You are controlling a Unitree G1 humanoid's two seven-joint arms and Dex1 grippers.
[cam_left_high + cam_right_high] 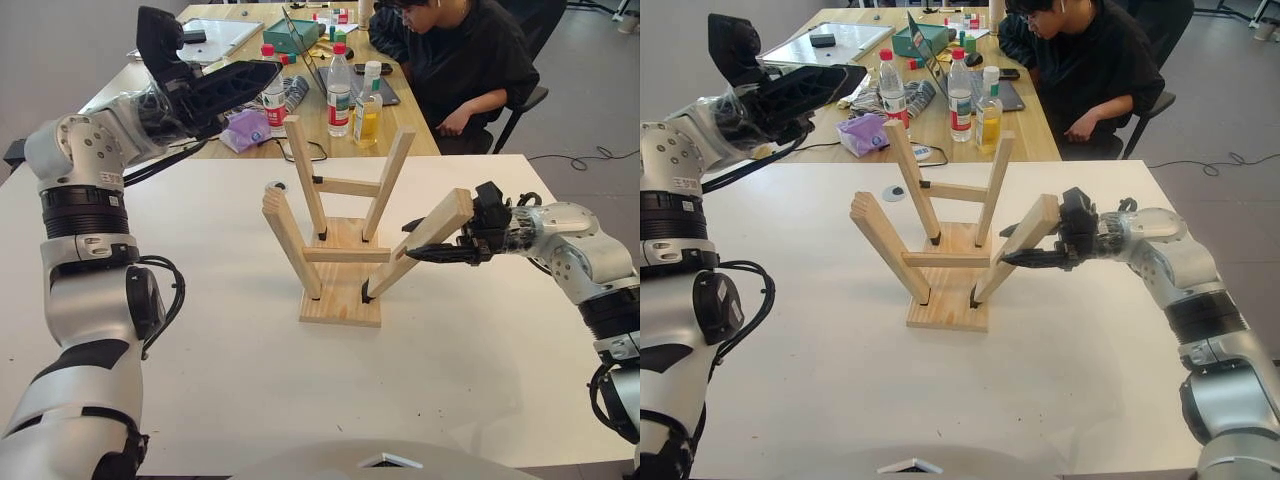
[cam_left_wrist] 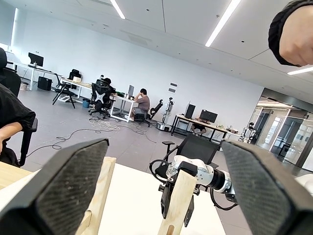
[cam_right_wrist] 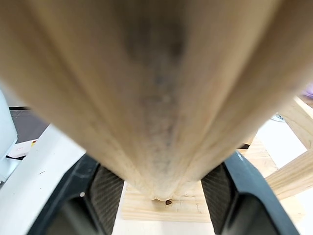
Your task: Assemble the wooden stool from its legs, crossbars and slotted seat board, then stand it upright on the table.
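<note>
Item: leg [image 1: 392, 272], pinched by right pincer [image 1: 428, 243], foot at seat board [image 1: 340, 308] corner slot. Advice: push along the leg's axis, steadily. Left pincer [image 1: 250, 80]: spread, raised.

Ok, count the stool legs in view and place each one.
4: far-left leg, far-right leg, near-left leg, and near-right leg, which the right gripper holds.

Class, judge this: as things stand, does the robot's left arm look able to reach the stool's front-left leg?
Probably yes. The left claw is open and empty, raised left of the stool, with nothing between it and the front-left leg; the right claw grips the front-right leg.
</note>
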